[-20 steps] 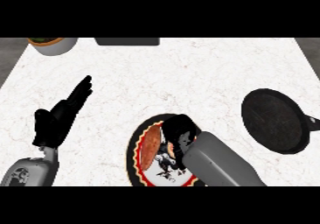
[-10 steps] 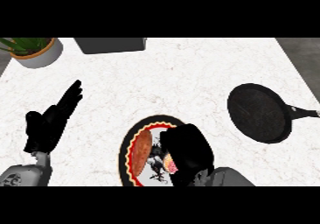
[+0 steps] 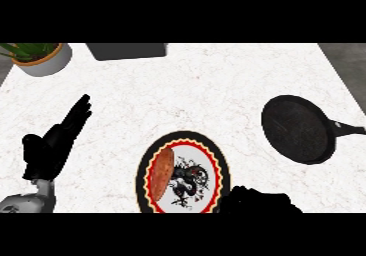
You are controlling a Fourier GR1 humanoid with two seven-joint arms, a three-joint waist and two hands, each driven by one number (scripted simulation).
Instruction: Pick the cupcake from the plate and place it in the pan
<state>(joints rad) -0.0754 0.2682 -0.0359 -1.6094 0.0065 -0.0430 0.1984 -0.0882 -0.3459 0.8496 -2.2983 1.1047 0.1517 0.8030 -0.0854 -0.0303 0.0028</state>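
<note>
I count one plate (image 3: 215, 165), one black pan (image 3: 297, 129) to its right, one potted plant (image 3: 40, 57). Brown oval item (image 3: 162, 172) lies on the plate's left side. Left hand (image 3: 57, 142) left of plate, fingers straight. Right hand (image 3: 260, 202) at plate's lower right; I cannot tell its state. No legible writing.

Counter: I look down on a white marble top (image 3: 215, 85) with faint grey veins, filling nearly my whole view.
Far left corner: a potted plant (image 3: 38, 56), green leaves in a pale round pot.
Far edge: a dark grey flat box (image 3: 127, 50), partly cut off.
Beyond right edge: grey floor (image 3: 352, 60).
Light: even, soft.
</note>
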